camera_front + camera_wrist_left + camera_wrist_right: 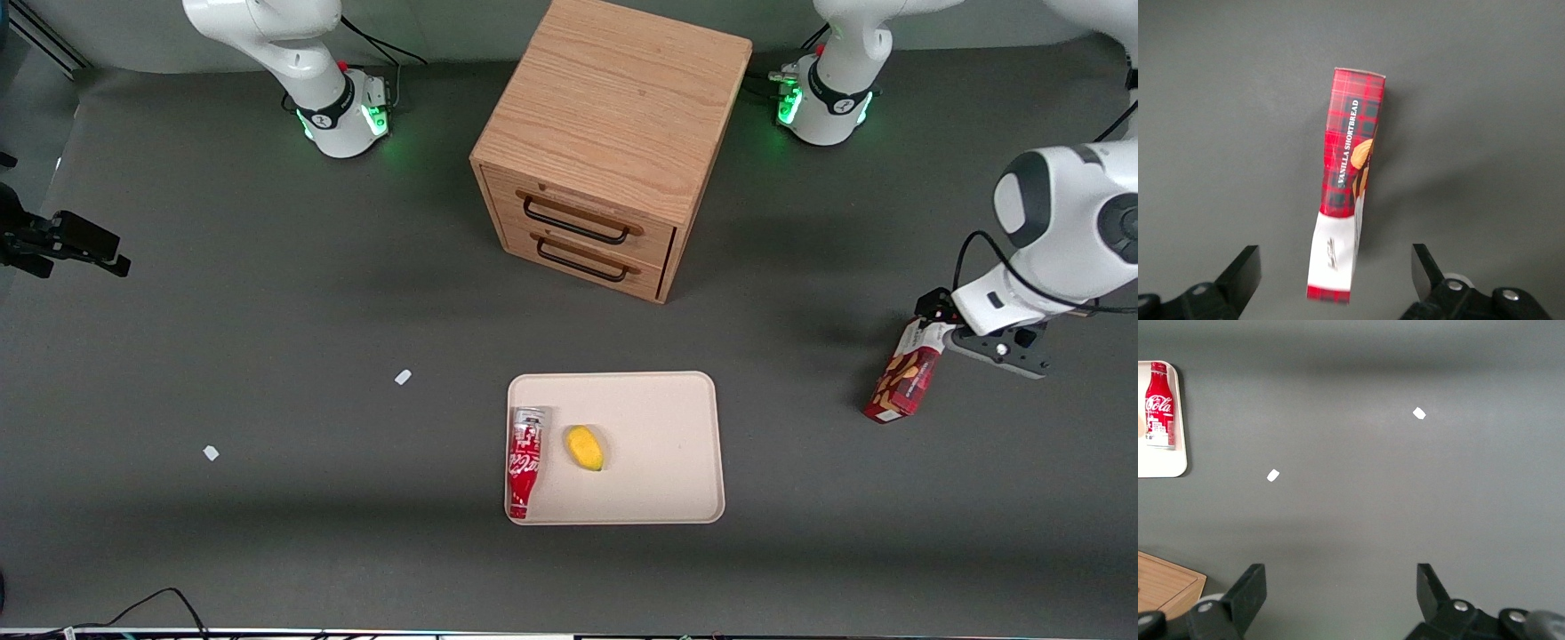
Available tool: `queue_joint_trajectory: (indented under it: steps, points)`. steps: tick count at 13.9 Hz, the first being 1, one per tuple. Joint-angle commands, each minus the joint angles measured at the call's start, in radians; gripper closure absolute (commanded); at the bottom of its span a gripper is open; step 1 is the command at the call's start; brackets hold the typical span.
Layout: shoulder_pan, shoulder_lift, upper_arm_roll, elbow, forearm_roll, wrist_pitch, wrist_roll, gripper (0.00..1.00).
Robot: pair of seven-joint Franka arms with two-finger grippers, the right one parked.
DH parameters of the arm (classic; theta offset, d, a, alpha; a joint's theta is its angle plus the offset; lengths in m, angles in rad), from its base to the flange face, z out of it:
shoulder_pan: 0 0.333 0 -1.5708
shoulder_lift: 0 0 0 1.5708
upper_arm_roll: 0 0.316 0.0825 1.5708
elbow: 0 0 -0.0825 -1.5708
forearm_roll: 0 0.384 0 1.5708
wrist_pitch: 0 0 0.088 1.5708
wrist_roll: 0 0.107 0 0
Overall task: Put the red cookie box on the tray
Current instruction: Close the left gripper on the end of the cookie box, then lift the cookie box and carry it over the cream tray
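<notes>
The end effector [1331, 277] is spread wide, fingers [1245, 270] clear of the red cookie box [1346, 180] between them. The box — marked "VANILLA SHORTBREAD" — stands tilted on the worktop [267, 356], at three o'clock from the tray [662, 418], well apart.

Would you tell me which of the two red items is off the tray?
The red cookie box, on the table by the open pincer; the red soda bottle lies on the tray.
</notes>
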Motion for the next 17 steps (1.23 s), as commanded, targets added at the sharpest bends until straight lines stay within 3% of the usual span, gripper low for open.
queue_joint_trajectory:
  steps: [1,7,8,11,13,15,17]
  points:
    - [-0.018,0.063,0.013,-0.026,0.052,0.12,0.03,0.0]
    - [-0.047,0.182,0.056,-0.032,0.066,0.277,0.044,0.0]
    - [-0.047,0.189,0.056,-0.032,0.063,0.279,0.043,0.09]
    - [-0.048,0.19,0.056,-0.031,0.053,0.262,0.035,0.72]
    - [-0.048,0.189,0.056,-0.031,0.047,0.255,0.033,1.0]
    - [-0.047,0.183,0.056,-0.029,0.034,0.244,0.03,1.0]
    - [-0.047,0.177,0.056,-0.017,-0.037,0.181,0.027,1.0]
